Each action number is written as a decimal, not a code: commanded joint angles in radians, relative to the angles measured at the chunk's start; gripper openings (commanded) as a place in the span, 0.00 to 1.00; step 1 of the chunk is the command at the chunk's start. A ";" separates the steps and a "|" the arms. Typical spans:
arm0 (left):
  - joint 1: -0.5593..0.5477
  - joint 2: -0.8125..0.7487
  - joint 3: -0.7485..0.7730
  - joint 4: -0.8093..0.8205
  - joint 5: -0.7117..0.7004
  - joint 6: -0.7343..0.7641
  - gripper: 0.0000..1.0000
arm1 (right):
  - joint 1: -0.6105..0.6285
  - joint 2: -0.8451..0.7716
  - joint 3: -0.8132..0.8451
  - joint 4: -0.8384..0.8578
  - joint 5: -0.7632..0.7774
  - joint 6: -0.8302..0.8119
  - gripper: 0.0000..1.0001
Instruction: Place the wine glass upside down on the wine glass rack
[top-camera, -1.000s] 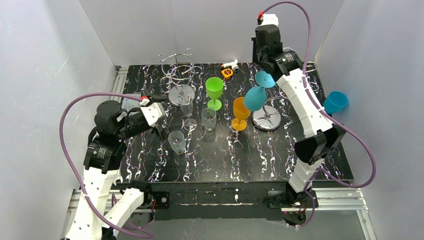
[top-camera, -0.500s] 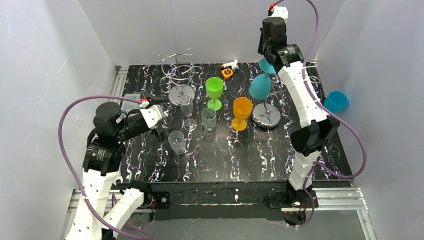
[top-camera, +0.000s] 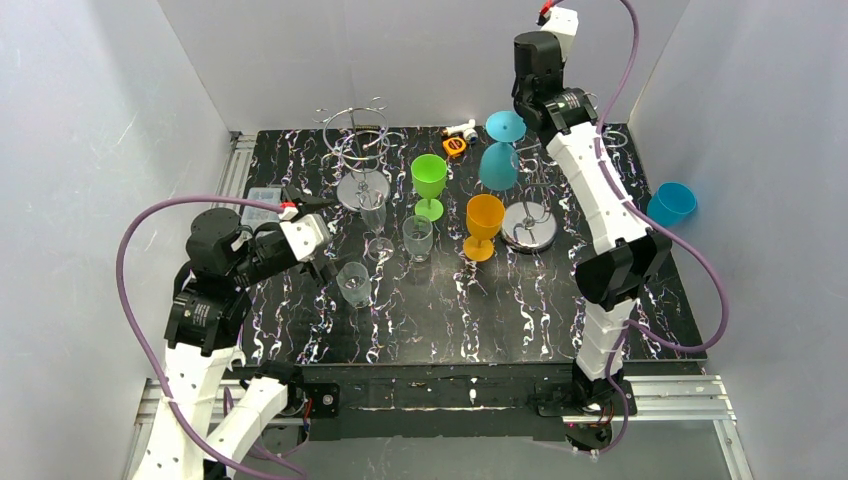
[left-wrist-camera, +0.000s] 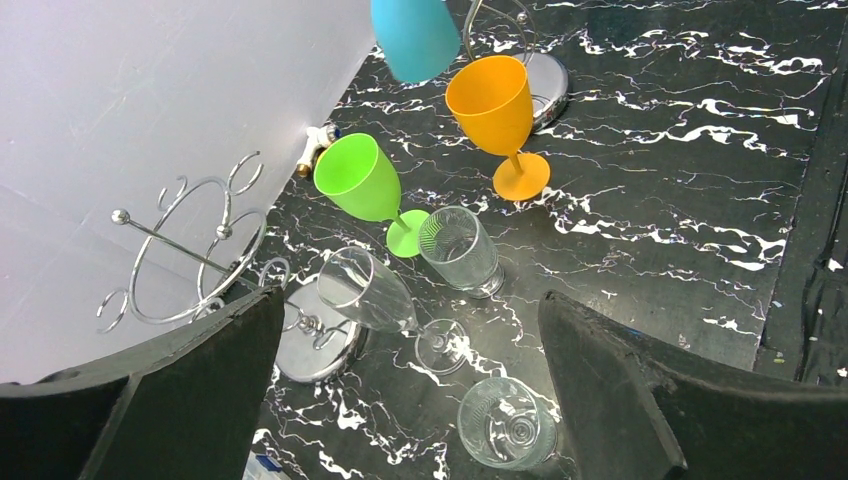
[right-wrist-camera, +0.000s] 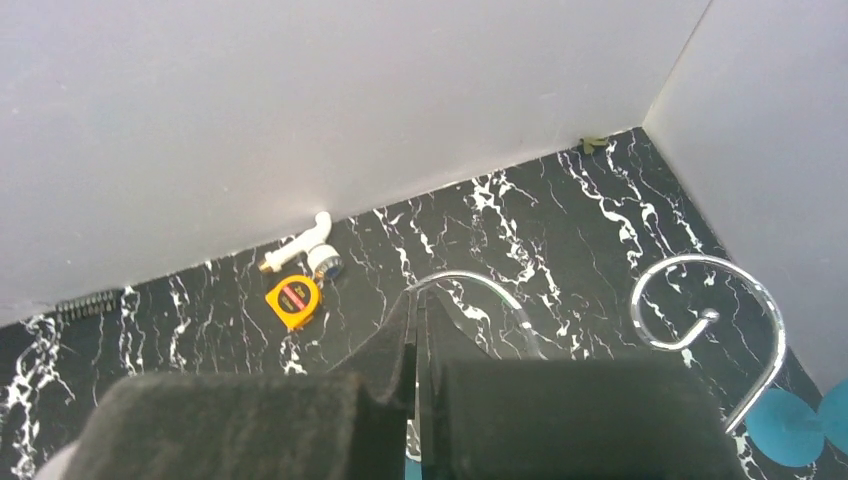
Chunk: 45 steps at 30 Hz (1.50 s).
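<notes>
The teal wine glass (top-camera: 497, 165) hangs upside down in the air, foot (top-camera: 505, 125) on top, left of the rack's upper wires and above its round chrome base (top-camera: 529, 228). My right gripper (top-camera: 528, 108) is shut on its stem; in the right wrist view the jaws (right-wrist-camera: 418, 300) are pressed together with a sliver of teal between them. The rack's wire hooks (right-wrist-camera: 705, 315) curl just ahead and to the right. My left gripper (top-camera: 322, 236) is open and holds nothing, hovering over clear glasses (left-wrist-camera: 505, 425).
Orange (top-camera: 483, 224) and green (top-camera: 429, 180) goblets, a clear flute (top-camera: 376, 222) and two clear tumblers stand mid-table. A second wire rack (top-camera: 357, 140) is at the back left. Another teal glass (top-camera: 670, 204) is at the right. A yellow tape measure (right-wrist-camera: 292, 301) lies by the back wall.
The right arm has swung the teal glass up and back to the left, from over the orange goblet to beside the rack top, turning it a little. The left arm barely moved.
</notes>
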 joint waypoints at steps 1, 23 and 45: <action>-0.002 -0.019 -0.005 -0.013 -0.006 0.007 0.98 | 0.013 0.010 0.079 0.090 0.109 -0.008 0.01; -0.002 -0.044 0.004 -0.050 -0.043 -0.017 0.98 | -0.084 -0.334 -0.244 0.045 0.076 0.003 0.70; -0.002 -0.016 0.033 -0.068 -0.020 -0.066 0.98 | -0.657 -0.556 -0.823 0.011 -0.071 0.244 0.78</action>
